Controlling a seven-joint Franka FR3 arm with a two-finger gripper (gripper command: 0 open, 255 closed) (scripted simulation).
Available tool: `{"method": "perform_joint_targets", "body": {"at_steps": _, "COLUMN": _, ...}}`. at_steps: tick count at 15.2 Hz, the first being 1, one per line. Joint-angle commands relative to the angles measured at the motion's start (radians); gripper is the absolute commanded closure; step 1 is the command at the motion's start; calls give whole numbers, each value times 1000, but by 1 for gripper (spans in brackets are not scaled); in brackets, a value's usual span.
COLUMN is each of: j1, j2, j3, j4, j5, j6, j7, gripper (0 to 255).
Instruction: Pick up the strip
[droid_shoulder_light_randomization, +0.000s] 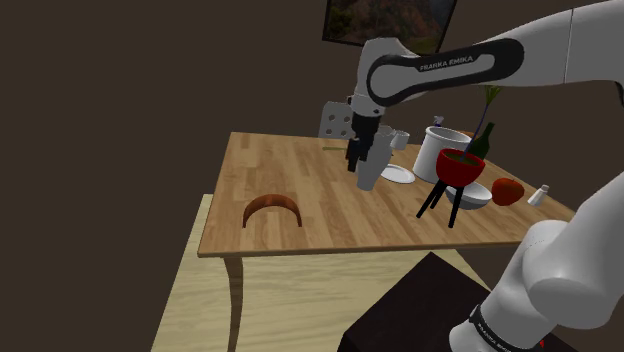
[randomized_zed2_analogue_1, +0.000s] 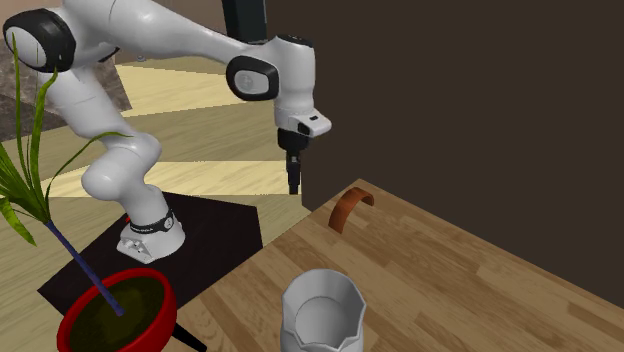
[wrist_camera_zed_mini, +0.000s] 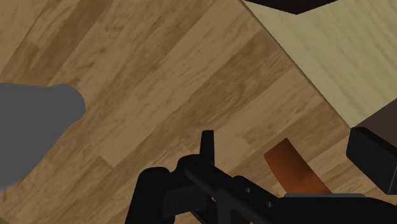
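Observation:
The strip (droid_shoulder_light_randomization: 272, 208) is a brown band bent into an arch. It stands on the wooden table (droid_shoulder_light_randomization: 300, 165) near the front edge, toward the shoulder view's left. In the second exterior view the strip (randomized_zed2_analogue_1: 349, 205) rises by the table's far corner. My black gripper (droid_shoulder_light_randomization: 357, 162) hangs above the middle of the table, pointing down, well to the right of the strip and higher than it. From the other side the gripper (randomized_zed2_analogue_1: 294, 182) shows as a thin black bar left of the strip. In the wrist view one end of the strip (wrist_camera_zed_mini: 294, 167) lies beside the hand's black housing.
The table's right end is crowded: a white plate (droid_shoulder_light_randomization: 398, 175), a white canister (droid_shoulder_light_randomization: 437, 152), a red planter on black legs (droid_shoulder_light_randomization: 460, 166), a white bowl (droid_shoulder_light_randomization: 474, 196), a red object (droid_shoulder_light_randomization: 507, 191) and a small shaker (droid_shoulder_light_randomization: 539, 194). A white fluted cup (randomized_zed2_analogue_1: 322, 312) stands close to the second camera.

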Motion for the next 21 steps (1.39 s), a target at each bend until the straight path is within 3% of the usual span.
{"method": "perform_joint_targets", "body": {"at_steps": 1, "j1": 14, "j2": 71, "j3": 5, "j4": 38, "j5": 10, "j6": 38, "j7": -40, "gripper": 0}}
{"method": "perform_joint_targets", "body": {"at_steps": 10, "j1": 61, "j2": 353, "j3": 52, "j4": 234, "j5": 47, "j6": 141, "j7": -196, "gripper": 0}}
{"method": "perform_joint_targets", "body": {"at_steps": 19, "j1": 107, "j2": 626, "j3": 119, "j4": 484, "j5": 48, "j6": 181, "j7": -324, "gripper": 0}}
{"method": "perform_joint_targets", "body": {"at_steps": 21, "j1": 108, "j2": 635, "j3": 120, "j4": 482, "j5": 47, "j6": 192, "j7": -325, "gripper": 0}}
